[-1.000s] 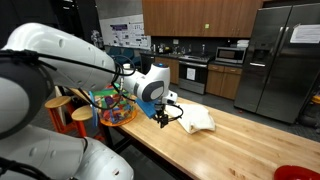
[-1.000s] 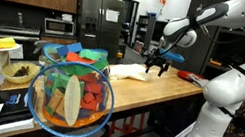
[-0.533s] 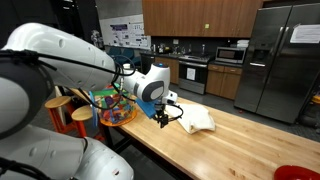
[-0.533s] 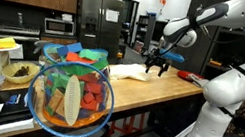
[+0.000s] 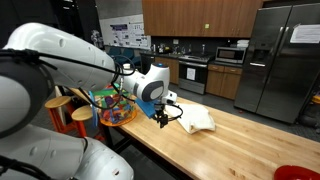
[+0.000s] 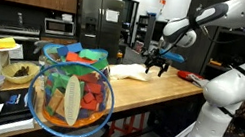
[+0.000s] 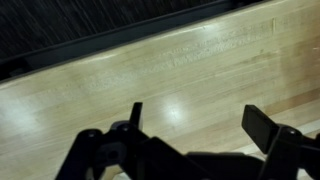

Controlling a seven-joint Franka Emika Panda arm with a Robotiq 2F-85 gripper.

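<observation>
Jaws stand spread wide with nothing between them, hanging well above the wooden surface (image 5: 250, 145) at the end of the white arm (image 5: 150, 82). In the wrist view the two dark fingers (image 7: 265, 128) frame only bare, glossy wood, well apart from each other. The white cloth (image 5: 197, 120) lies crumpled on the surface below and to one side of the jaws; in both exterior views it is the nearest thing to them. The exterior views are small, so whether a fingertip touches the cloth's edge or merely hovers next to it I cannot tell; it looks like a near miss rather than contact. A clear bowl (image 5: 113, 108) heaped with colourful pieces stands on the same surface near its end; it fills the foreground in an exterior view (image 6: 71, 98). A red dish (image 5: 298, 173) sits at the opposite end, well apart from the cloth. Wooden stools (image 5: 60, 103) stand off the surface's end, and a steel refrigerator (image 5: 283, 60) rises at the back of the room.
</observation>
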